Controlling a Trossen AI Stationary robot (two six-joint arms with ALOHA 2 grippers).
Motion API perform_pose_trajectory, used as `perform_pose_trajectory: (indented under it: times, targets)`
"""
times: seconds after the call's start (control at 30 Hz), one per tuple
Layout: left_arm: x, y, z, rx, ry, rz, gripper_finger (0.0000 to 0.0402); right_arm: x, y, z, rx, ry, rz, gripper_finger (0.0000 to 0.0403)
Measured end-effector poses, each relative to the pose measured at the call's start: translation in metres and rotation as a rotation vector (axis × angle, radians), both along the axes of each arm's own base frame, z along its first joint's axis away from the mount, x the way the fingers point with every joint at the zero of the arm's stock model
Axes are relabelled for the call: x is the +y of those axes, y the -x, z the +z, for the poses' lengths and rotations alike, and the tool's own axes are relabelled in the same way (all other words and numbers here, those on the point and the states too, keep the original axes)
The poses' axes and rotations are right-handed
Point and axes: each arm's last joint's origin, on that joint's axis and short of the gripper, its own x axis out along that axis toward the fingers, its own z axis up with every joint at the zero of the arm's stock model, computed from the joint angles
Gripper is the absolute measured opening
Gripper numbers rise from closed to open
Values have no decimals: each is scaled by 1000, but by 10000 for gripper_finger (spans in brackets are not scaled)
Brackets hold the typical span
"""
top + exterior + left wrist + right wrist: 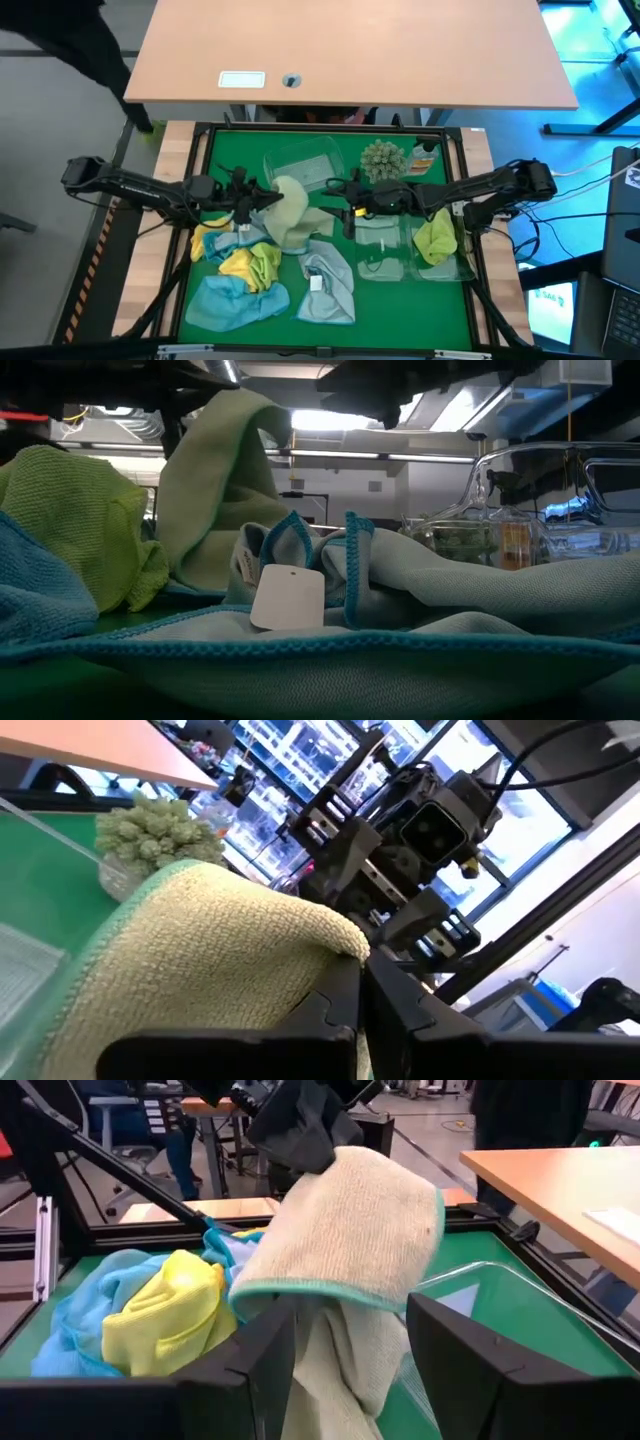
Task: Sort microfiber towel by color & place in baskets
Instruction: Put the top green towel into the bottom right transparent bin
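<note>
Robotics laboratory or test workshop. The work table [195, 160] has a green mat in a dark metal frame with wooden side rails. A plain wood-topped desk [400, 50] stands behind it. Cables [585, 180] trail across a grey floor beside equipment on the right. The low view shows an open ceiling with strip lighting [330, 420] and exposed ducting.

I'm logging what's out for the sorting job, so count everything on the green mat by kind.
towels: at least 5, since the pile overlaps
baskets: 3
potted plant: 1
bottle: 1
Total: at least 10
</note>
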Motion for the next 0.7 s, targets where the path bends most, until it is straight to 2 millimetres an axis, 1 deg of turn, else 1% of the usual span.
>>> perform_pose_trajectory:
  times: [0.17, 0.5, 0.7]
  targets:
    - [-3, -7, -2, -36, 4, -1, 0, 3, -7, -7, -14, 59, 39, 191]
    - [-11, -24, -14, -28, 8, 12, 0, 4, -23, -16, -125, 53, 43, 191]
    - [-18, -47, -6, -25, 6, -15, 0, 5, -25, -21, -112, 55, 43, 191]
